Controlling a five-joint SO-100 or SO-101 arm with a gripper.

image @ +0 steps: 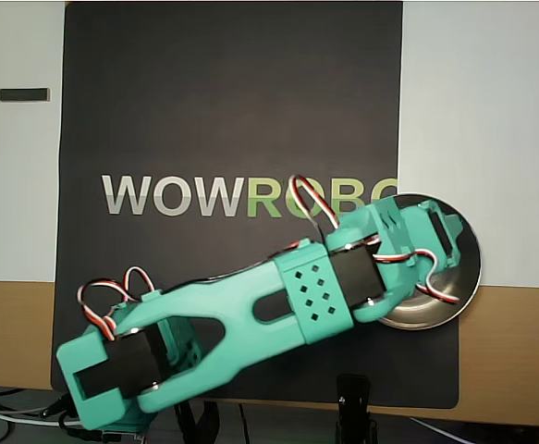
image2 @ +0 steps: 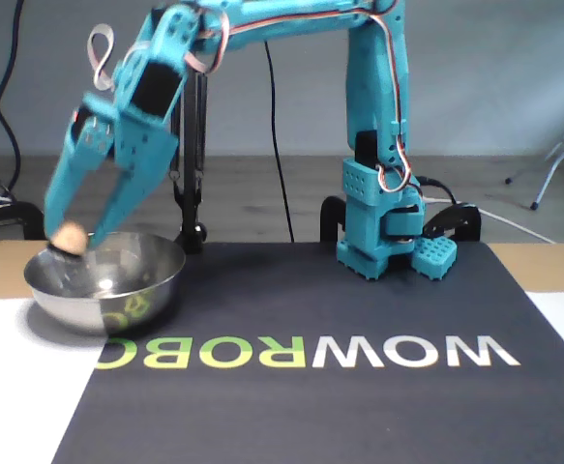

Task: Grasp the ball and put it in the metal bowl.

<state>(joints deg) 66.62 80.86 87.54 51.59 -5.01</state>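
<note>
Looking down in the overhead view, the teal arm [image: 251, 314] stretches from its base at the lower left across the dark mat [image: 204, 111] printed "WOWROBO", and its end effector [image: 440, 242] sits over the metal bowl [image: 435, 310], which rests at the mat's right edge, partly on the mat and partly on the table [image: 491, 120]. The arm covers most of the bowl's interior here; only the rim and a strip of the shiny bottom show. The ball is not visible in this view, and the state of the jaws cannot be read from above. A small dark stick-shaped item [image: 24, 94] lies on the white table area at the upper left, well apart from everything else. In the fixed view, the arm [image2: 373, 126] rises from its base on the mat [image2: 359, 387] and bends over to the left, with the end effector [image2: 69, 232] pointing down above the near-left rim of the metal bowl [image2: 107, 285]. The ball [image2: 70, 235] sits between the two fingertips, just above the bowl's rim and not yet resting on the bowl's bottom; the end effector is closed on it. This part of the picture is slightly blurred. Black cables [image2: 277, 145] hang behind the arm.
</note>
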